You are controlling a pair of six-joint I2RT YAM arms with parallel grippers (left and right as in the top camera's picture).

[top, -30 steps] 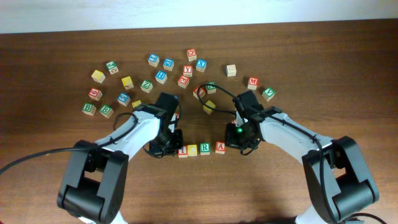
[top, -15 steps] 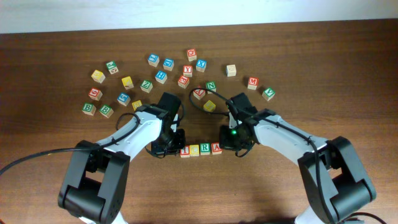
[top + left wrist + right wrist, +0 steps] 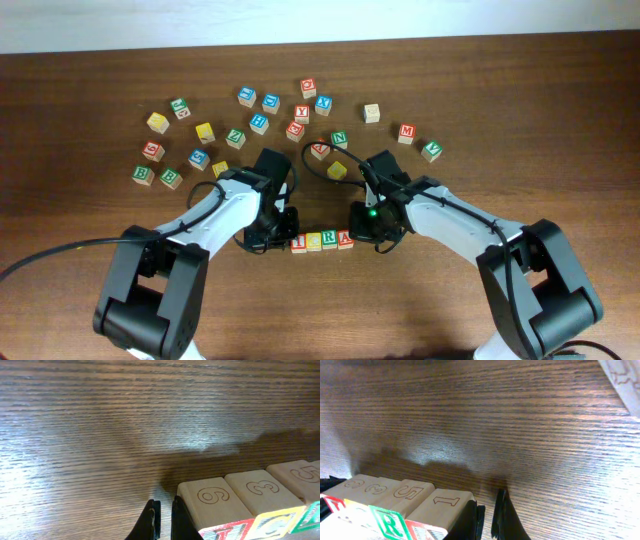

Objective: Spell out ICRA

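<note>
Overhead: the red I cube (image 3: 296,243), yellow C cube (image 3: 313,241), green R cube (image 3: 329,240) and red A cube (image 3: 345,239) touch in a row reading ICRA, flanked by the left gripper (image 3: 281,240) and right gripper (image 3: 361,233); other letter cubes (image 3: 259,122) lie scattered behind. Left wrist: fingers (image 3: 151,519) pressed together, empty, just beside the I cube, whose back side is engraved 6. Right wrist: fingers (image 3: 505,515) nearly together, empty, beside the A cube, back side engraved 1.

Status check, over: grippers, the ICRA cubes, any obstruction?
Left gripper shut at the I end. Right gripper shut at the A end. ICRA row lined up, cubes side by side. Spare cubes sit apart, none blocking.
</note>
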